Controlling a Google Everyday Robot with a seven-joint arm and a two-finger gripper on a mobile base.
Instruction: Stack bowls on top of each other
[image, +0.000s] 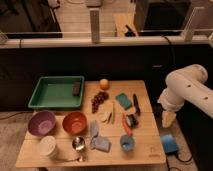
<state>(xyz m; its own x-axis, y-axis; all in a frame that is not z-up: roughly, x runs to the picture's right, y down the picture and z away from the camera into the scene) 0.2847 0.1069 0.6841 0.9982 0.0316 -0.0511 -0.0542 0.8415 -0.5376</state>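
claw (168, 121): hangs pointing down just off the right edge of the worktop (146, 150), not over any of the stuff on it. honestly can't tell if it's open or closed, and I don't see it touching anything
arm (187, 87): chunky white thing, comes in from the right and sits above the claw
orange-red bowl (75, 122): well off to the claw's left, about level with it, upright on the worktop
purple bowl (42, 123): further left again, right beside the orange-red bowl, rims close together
white bowl (48, 147): furthest from the claw, down and to its left at the front-left corner, in front of the purple bowl
stack status: all three bowls sit on their own on the worktop, none inside another
metal cup (79, 143): left of the claw, in front of the orange-red bowl, between the white bowl and a grey-blue cloth (99, 142)
blue cup (127, 143): nearest cup to the claw, a bit down and to its left by the front edge
green tray (56, 92): up and far left of the claw, back-left corner, with some dark thing (76, 88) at its right end
orange (103, 83) and grapes (99, 100): up-left of the claw, beside the tray
teal sponge (123, 101): up-left, closer to the claw than the grapes
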